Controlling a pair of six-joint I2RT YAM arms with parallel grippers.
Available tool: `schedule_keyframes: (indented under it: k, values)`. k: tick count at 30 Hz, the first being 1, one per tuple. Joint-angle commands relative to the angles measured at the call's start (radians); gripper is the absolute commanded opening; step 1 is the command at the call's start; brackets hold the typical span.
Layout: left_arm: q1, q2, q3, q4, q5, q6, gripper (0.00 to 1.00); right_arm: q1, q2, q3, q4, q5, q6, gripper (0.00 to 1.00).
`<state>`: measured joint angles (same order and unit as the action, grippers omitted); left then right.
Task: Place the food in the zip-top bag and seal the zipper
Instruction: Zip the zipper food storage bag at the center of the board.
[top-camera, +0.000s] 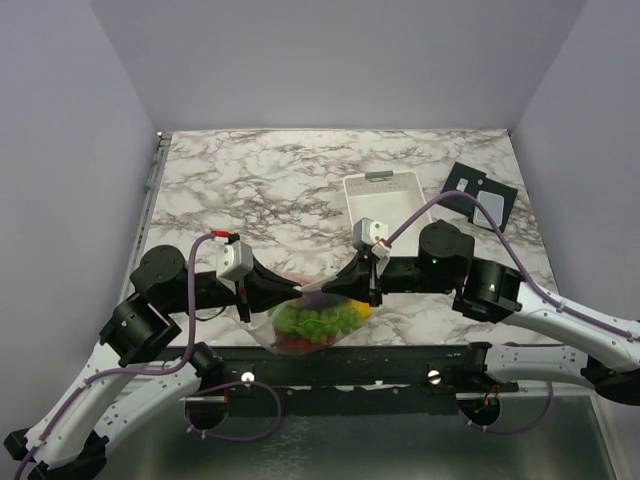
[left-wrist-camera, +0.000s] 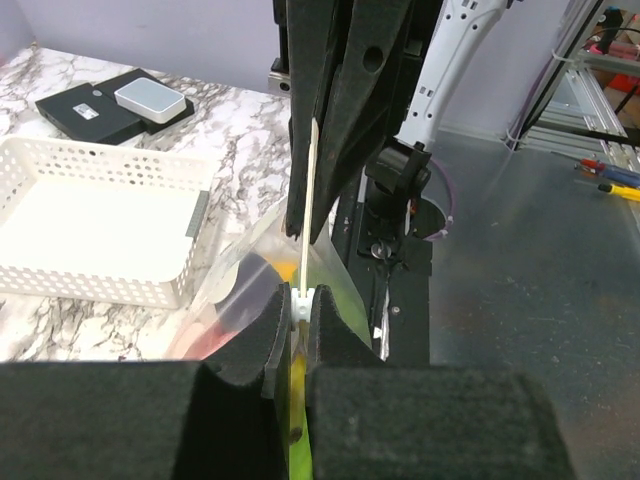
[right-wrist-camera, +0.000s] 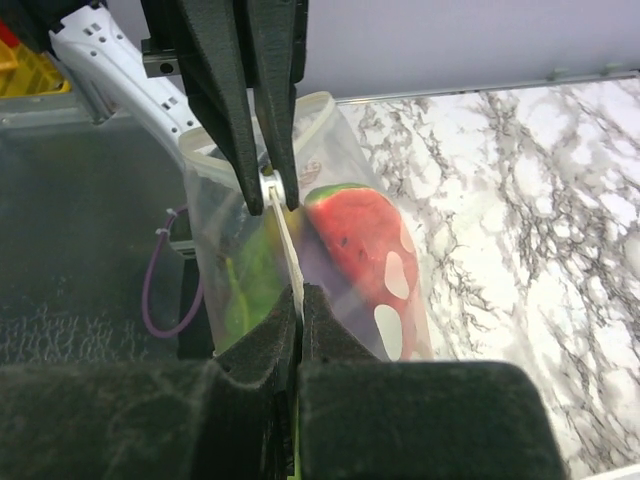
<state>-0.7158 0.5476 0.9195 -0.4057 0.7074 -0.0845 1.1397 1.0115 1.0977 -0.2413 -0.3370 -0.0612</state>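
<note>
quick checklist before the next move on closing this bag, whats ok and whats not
1. Food inside the zip-top bag: ok. The watermelon slice and green pieces show through it, and the white basket holds none.
2. Left gripper shut on the bag's top edge: ok.
3. Right gripper shut on the same edge: ok.
4. Zipper stretched straight between the two grippers: ok.
5. Zipper pressed shut along its whole length: cannot tell.
</note>
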Motion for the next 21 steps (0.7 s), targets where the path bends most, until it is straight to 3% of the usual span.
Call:
schedule_keyframes:
  k: [1, 21]
  values:
    - [-0.001, -0.03, 0.004, -0.036, -0.022, 0.014, 0.0, -0.002, -0.067, -0.009, 0.002, 0.119, 0.025, 0.01]
    - [0.001, -0.058, 0.004, -0.047, -0.04, -0.007, 0.0, -0.003, -0.146, -0.047, -0.052, 0.414, 0.092, 0.01]
